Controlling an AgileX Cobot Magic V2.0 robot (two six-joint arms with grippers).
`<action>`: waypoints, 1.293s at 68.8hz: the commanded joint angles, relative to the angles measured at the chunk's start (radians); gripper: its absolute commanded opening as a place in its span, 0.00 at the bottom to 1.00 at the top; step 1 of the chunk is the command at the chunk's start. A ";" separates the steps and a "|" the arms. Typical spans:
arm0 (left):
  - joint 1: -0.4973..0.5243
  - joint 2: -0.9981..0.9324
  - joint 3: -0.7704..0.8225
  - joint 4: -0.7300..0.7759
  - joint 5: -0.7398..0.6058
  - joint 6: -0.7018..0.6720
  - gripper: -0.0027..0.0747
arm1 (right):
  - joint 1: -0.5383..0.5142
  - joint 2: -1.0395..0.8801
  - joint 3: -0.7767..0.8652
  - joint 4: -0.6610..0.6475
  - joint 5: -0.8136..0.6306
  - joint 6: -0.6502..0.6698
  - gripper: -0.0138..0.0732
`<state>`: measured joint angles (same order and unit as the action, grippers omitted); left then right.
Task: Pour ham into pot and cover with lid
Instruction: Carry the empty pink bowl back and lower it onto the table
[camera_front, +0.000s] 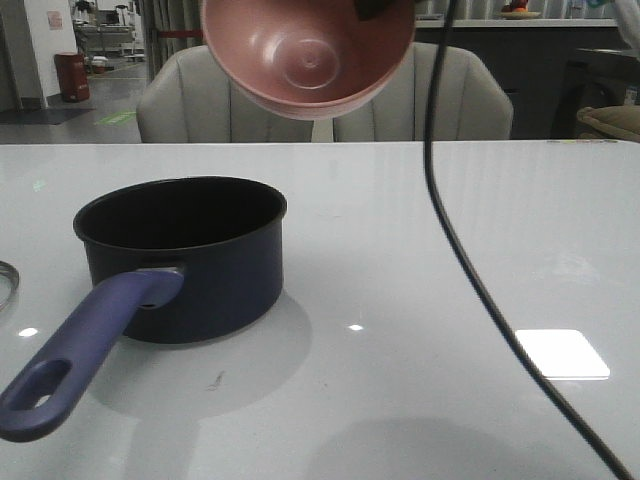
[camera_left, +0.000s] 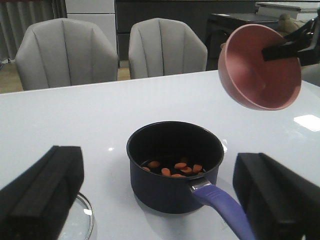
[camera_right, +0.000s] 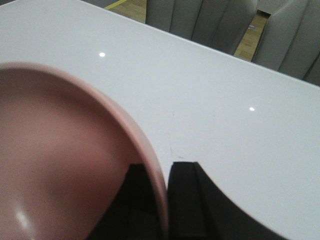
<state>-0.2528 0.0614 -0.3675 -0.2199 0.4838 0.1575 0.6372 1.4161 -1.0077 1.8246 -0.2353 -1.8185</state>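
I am holding the salmon-pink round plastic bowl (camera_front: 308, 55) in my right gripper (camera_right: 167, 200), its two black fingers pinching the rim, one inside the wall and one outside. The bowl is hanging tipped in the air above and behind the dark navy round saucepan (camera_front: 185, 255), its mouth facing the front camera and showing nothing inside.

The ham (camera_left: 175, 168), a thin scatter of orange-yellow bits, is lying on the black floor of the saucepan, so I am judging the pouring step done and the covering step next.

The deciding relation is this: the round clear glass lid with a steel rim (camera_left: 84, 220) is lying flat on the white glossy table (camera_front: 450, 250) at the near left, just beside the saucepan. My left gripper (camera_left: 160, 200) is hanging directly over that area with its black pads spread wide apart and holding nothing. My left arm is therefore the nearer one. The saucepan's long purple-blue handle (camera_front: 85, 345) is pointing toward the near left corner, so a descent onto the lid should keep to the left of it.

The front view is showing only a sliver of the lid rim at the left edge and hiding the saucepan's contents. The left wrist view is showing both. The lid's knob is out of sight in every view.
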 joint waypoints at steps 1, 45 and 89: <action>-0.008 0.010 -0.026 -0.013 -0.084 -0.002 0.88 | -0.042 -0.089 0.018 -0.064 0.058 0.069 0.31; -0.008 0.010 -0.026 -0.013 -0.084 -0.002 0.88 | -0.175 -0.159 0.198 -0.501 0.229 0.649 0.31; -0.008 0.010 -0.026 -0.013 -0.084 -0.002 0.88 | -0.501 0.038 0.015 -1.513 0.673 1.734 0.31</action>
<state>-0.2528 0.0614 -0.3675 -0.2199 0.4838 0.1575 0.1485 1.4069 -0.9086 0.3527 0.4207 -0.1243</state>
